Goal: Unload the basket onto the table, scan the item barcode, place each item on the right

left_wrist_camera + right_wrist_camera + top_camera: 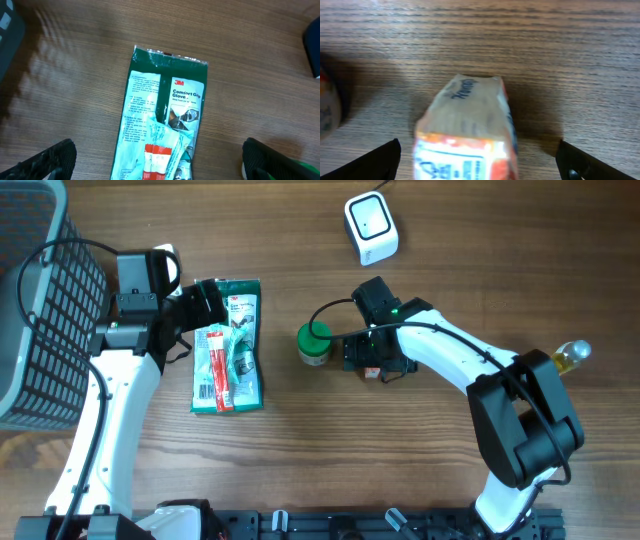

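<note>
A small orange-and-white carton (pixel 465 135) lies on the wood between the wide-apart jaws of my right gripper (pixel 477 167), which touch nothing. From overhead, the right gripper (pixel 372 362) hovers over that carton (pixel 370 373), mostly hiding it. A green 3M glove package (pixel 165 100) lies flat with a red-and-white sachet (pixel 157 160) on top. My left gripper (pixel 160 165) is open above them, one fingertip on each side. In the overhead view the left gripper (pixel 207 306) sits at the top of the package (pixel 243 370). The white barcode scanner (pixel 371 227) stands at the back.
A green-capped jar (pixel 313 343) stands just left of the right gripper and shows at the right wrist view's left edge. A dark wire basket (pixel 40 300) fills the far left. A bottle with a yellow liquid (pixel 572 355) lies behind the right arm's elbow.
</note>
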Robot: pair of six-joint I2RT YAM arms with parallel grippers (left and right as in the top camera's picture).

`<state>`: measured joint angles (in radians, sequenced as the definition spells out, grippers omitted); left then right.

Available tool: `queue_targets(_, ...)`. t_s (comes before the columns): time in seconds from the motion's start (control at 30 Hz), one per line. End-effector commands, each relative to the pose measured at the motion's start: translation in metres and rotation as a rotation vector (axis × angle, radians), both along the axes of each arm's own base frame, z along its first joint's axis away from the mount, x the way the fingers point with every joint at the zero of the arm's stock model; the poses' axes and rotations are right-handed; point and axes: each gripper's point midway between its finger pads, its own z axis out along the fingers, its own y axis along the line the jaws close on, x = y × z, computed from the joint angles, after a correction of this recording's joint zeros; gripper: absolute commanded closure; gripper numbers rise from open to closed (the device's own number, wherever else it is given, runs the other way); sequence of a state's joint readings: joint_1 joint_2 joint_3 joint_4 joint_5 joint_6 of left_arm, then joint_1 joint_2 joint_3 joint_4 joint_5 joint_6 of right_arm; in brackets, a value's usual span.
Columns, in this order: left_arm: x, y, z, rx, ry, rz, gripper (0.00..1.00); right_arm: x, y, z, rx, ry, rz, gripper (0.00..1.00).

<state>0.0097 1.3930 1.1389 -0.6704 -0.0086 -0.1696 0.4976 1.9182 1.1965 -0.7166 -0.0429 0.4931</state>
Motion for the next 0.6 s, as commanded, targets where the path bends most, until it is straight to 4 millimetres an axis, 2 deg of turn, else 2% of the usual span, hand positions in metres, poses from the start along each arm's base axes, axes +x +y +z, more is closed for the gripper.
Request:
queue_targets(0.0,0.002,0.001,0.009,-0.003,-0.025,-0.004,0.00,-0.003,-0.008,-0.003,-0.042,-0.001,-0.007,0.00)
queue_targets(0.57,0.002,0.001,0.009,-0.004,-0.025,-0.003,0.00,-0.005,-0.036,-0.003,-0.192,-0.015,-0.019,0.00)
